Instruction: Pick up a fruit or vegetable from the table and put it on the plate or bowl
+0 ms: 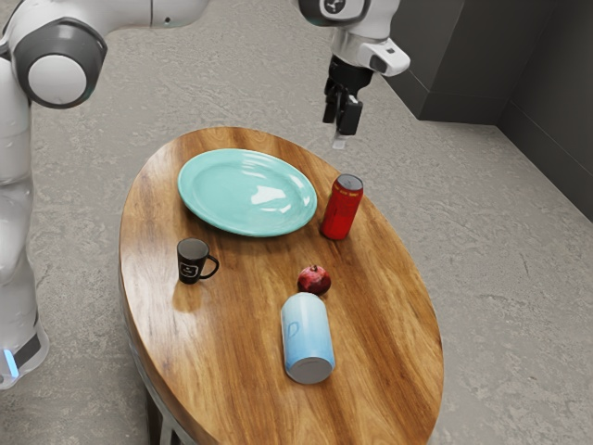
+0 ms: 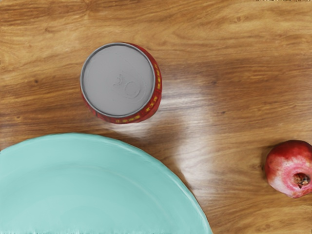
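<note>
Pomegranate (image 1: 314,279) round, prob. leathery; plate (image 1: 247,192) glossy teal

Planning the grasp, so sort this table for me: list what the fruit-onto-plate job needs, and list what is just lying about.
For the job:
pomegranate
teal plate
pincer

Just lying about:
red can, upright
black mug
blue can, on its side
</note>
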